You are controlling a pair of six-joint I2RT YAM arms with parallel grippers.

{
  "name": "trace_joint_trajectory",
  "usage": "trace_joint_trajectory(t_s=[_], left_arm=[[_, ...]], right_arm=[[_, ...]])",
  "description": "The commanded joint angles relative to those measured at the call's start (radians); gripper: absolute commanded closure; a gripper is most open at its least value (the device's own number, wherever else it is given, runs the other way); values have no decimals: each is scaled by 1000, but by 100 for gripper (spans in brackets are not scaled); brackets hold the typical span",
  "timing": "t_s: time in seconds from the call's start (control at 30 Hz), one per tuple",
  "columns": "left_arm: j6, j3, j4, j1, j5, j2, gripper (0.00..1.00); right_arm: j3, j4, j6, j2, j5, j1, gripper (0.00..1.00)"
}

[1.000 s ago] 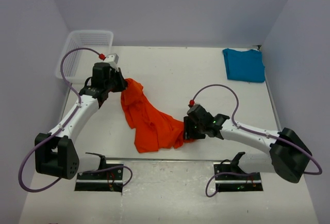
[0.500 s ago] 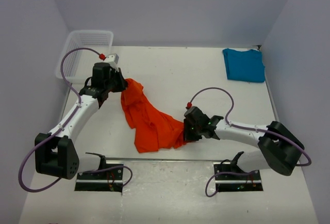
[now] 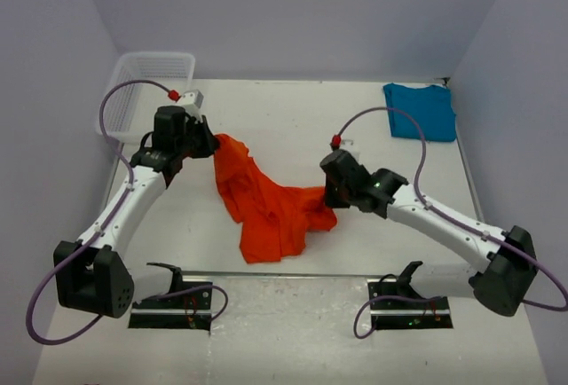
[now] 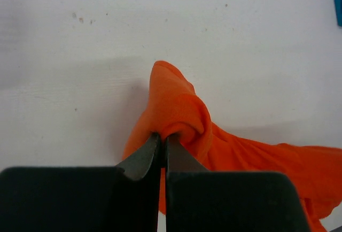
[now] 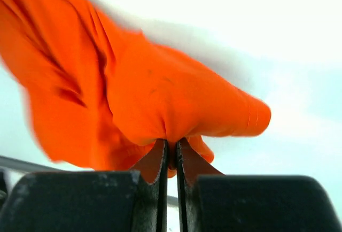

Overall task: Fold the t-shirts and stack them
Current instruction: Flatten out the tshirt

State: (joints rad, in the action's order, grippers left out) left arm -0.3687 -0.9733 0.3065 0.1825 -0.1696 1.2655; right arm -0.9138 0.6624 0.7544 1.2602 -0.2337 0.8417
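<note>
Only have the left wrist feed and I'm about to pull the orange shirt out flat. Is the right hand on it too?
Observer: Yes. The right hand is shut on a bunched fold of the orange shirt.
Operator: Where, relative to my grip?
Observer: Opposite end. The left hand pinches the far left corner and the right hand pinches the near right edge. The cloth between them is crumpled, not spread.
Operator: And the other shirt?
Observer: The teal shirt lies flat at the far right corner of the table, well away from both hands.
</note>
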Motion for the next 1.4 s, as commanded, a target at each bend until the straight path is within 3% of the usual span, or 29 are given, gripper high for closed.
trace_joint_trajectory(t_s=[0.0, 0.2, 0.43, 0.6, 0.73, 0.87, 1.0, 1.13, 1.23, 1.37], left_arm=[[45, -120, 31, -6, -24, -116, 100], [47, -192, 66, -6, -74, -253, 100], [68, -235, 62, -6, -169, -419, 100], [60, -246, 60, -6, -186, -560, 100], [47, -277, 111, 12, -186, -592, 100], [50, -269, 106, 15, -151, -578, 100], [39, -272, 189, 15, -93, -448, 100], [-13, -135, 171, 17, -41, -342, 100], [-26, -6, 82, 15, -18, -269, 100], [-4, 59, -10, 14, 76, -74, 100]], right_arm=[[-259, 250, -108, -88, -266, -84, 100], [-517, 299, -265, -136, -299, -185, 100], [-724, 388, -336, -183, -338, -185, 100], [-974, 488, -375, -196, -380, -184, 100], [-1112, 546, -395, -200, -388, -184, 100], [-1103, 553, -400, -209, -383, -185, 100], [-996, 507, -382, -190, -372, -184, 100], [-762, 389, -353, -170, -319, -185, 100], [-659, 316, -333, -105, -300, -187, 100], [-599, 214, -340, 2, -247, -225, 100]])
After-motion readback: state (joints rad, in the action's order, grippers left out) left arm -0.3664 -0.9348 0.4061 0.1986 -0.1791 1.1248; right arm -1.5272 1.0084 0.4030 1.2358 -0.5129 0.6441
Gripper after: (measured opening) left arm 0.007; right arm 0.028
